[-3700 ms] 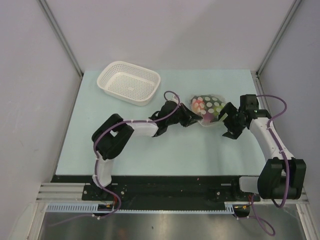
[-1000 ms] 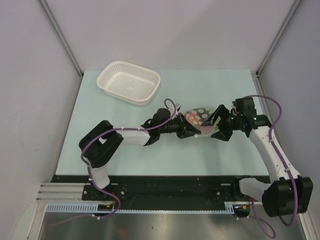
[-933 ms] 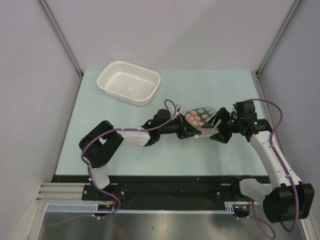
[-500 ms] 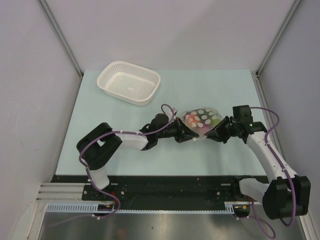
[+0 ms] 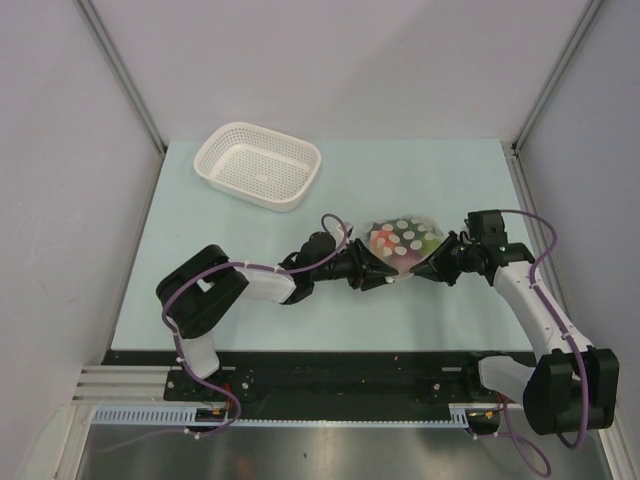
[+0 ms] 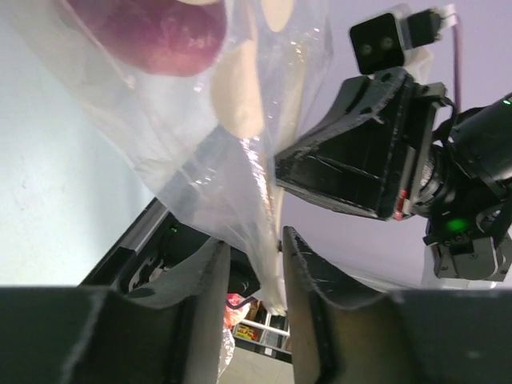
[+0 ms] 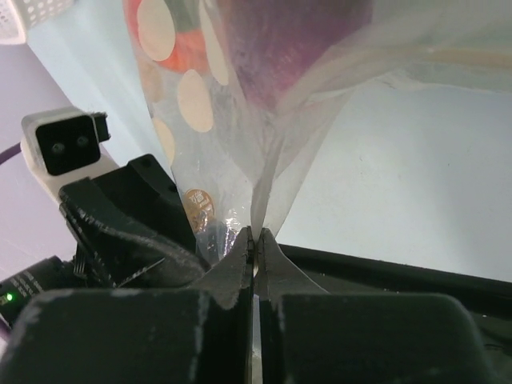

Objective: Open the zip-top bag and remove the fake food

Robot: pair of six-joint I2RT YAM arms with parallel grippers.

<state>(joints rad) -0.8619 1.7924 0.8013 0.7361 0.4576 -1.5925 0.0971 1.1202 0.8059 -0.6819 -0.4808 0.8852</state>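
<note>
The zip-top bag (image 5: 402, 238), clear with white dots, sits mid-table between both arms. Fake food shows through its film: a purple piece (image 6: 152, 32) in the left wrist view, purple (image 7: 296, 48) and orange-red (image 7: 188, 44) pieces in the right wrist view. My right gripper (image 7: 256, 238) is shut on a thin fold of the bag's edge at the bag's right (image 5: 430, 268). At the bag's lower left, my left gripper (image 5: 384, 273) has its jaws apart. A strip of the bag (image 6: 268, 264) hangs in the gap (image 6: 256, 276), close to the right finger (image 6: 312, 296).
A white perforated basket (image 5: 258, 165) stands at the back left of the pale table (image 5: 223, 328). Grey walls close in both sides and the back. The two grippers face each other closely, with only the bag between them.
The right gripper has gone from open to shut on the bag's edge. The left gripper, shut on the bag before, has opened. The bag has shifted slightly.
</note>
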